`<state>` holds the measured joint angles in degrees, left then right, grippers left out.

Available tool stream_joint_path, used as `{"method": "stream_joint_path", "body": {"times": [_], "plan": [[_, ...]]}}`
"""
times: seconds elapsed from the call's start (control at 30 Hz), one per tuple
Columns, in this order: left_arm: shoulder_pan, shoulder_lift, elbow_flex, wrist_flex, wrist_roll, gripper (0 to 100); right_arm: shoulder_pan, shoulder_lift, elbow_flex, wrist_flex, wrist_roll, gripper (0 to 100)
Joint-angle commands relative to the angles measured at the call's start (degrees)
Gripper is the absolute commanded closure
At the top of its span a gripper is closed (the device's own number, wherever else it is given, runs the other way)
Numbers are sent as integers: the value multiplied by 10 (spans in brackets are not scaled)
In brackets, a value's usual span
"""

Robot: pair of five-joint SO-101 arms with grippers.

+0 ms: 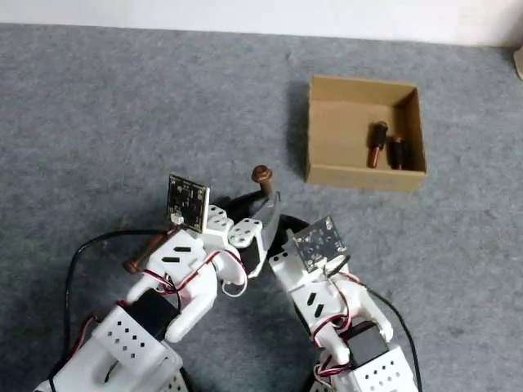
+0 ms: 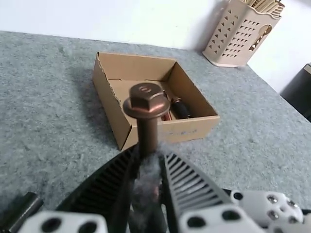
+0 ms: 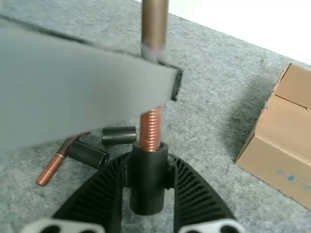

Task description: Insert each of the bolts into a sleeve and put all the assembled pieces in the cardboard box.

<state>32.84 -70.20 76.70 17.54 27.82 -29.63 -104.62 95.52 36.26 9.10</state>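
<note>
The left arm (image 1: 176,282) and right arm (image 1: 331,306) lean in toward each other, wrists close together. The left gripper (image 2: 148,156) is clamped on a bolt (image 2: 146,104) by its shank, head pointing away from the wrist. The right gripper (image 3: 148,172) is closed around a sleeve (image 3: 146,182), which meets the bolt's threaded end.
</note>
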Motion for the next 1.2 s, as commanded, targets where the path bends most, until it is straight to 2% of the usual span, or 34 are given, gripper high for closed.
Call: {"method": "stream_joint_path", "body": {"times": [0.0,0.23,0.57,0.73,0.83,1.17], "plan": [[-21,-7,-26,3,3,994,-11,-8,-22,-20,7,994],[-18,-7,-51,34,4,994,-11,-8,-17,-64,10,994],[-13,-1,-55,77,4,994,-7,-8,-20,-65,9,994],[19,0,-49,97,3,994,-9,-8,-24,-67,9,994],[29,10,-49,97,1,994,-10,-8,-42,-96,7,994],[28,95,-63,94,-2,992,-7,-8,-26,-102,6,994]]}}
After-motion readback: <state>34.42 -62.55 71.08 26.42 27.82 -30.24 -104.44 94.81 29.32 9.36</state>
